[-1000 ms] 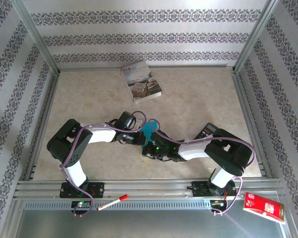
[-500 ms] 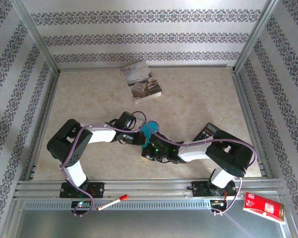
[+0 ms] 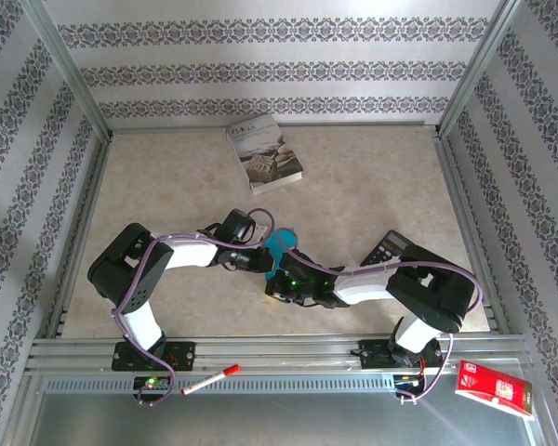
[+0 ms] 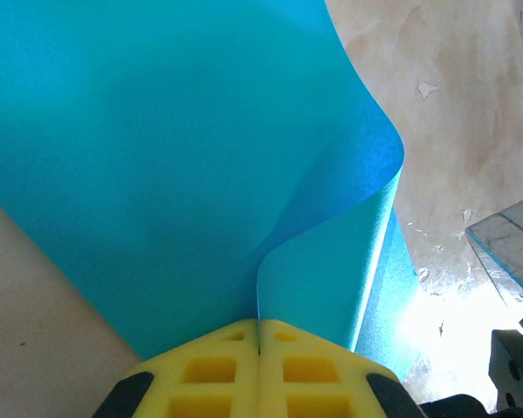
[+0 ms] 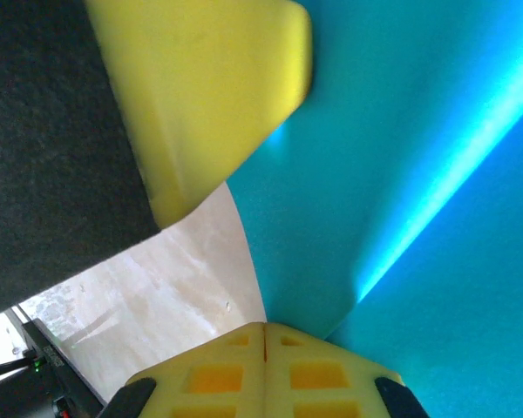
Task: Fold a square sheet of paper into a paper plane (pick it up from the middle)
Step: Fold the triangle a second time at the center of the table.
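My left pincer [image 4: 260,347] and right pincer [image 5: 263,341] both pinch the square sheet of paper [image 4: 157,157], bowed just ahead. Opposed pulls could tear it or fold it crooked.

book [image 3: 264,152]: lies flat, skewed, far side of marble-look table [image 3: 372,186];
marker [image 3: 210,378]: red cap, on near rail [image 3: 288,351];
red packet [image 3: 494,389]: near right corner

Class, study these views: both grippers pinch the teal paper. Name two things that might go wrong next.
1. The left gripper and right gripper are both shut on the thin teal sheet, close together; pulling apart might tear it.
2. The sheet bows loosely by the left gripper, so a crease may set crooked.
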{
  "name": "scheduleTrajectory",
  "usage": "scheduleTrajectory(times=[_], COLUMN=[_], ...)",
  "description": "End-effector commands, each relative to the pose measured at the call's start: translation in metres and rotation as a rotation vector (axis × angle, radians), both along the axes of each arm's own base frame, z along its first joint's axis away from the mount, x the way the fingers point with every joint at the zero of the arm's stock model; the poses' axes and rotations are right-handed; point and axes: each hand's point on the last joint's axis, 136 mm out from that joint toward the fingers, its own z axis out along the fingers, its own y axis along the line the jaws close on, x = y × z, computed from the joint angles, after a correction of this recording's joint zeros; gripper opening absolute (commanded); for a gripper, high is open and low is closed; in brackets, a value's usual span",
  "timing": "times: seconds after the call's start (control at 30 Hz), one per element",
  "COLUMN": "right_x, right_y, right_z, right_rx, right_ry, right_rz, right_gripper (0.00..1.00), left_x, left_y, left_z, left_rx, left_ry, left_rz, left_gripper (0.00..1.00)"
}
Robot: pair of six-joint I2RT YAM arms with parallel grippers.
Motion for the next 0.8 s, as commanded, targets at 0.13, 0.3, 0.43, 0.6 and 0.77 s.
scheduleTrajectory(times=[0.13,0.3,0.43,0.6,0.77], right_x=[-0.042,-0.038,-0.017,0.008,0.022], right_y=[-0.003,0.003,-0.001,-0.015,-0.008], right_z=[-0.013,-0.002,0.022,0.031,0.029], right_rx=[-0.033,0.000,0.050,0.049,0.043], right_ry=[0.119,0.096,0.037,-0.017,-0.028], right_rz=[0.115,0.128,0.087,0.018,0.022], right_gripper=[0.02,0.02,0.02,0.02,0.02], left_x=[-0.031,-0.031,-0.031,-0.032,-0.032], left_y=[0.033,0.033,0.033,0.033,0.033], left_z=[-0.048,-0.048,-0.047,-0.047,-0.047], left_rx=[0.193,0.193,0.189,0.189,0.184], left_ry=[0.118,0.119,0.119,0.121,0.124], left_rz=[0.010,0.011,0.009,0.008,0.010], left_gripper=[0.00,0.00,0.00,0.00,0.00])
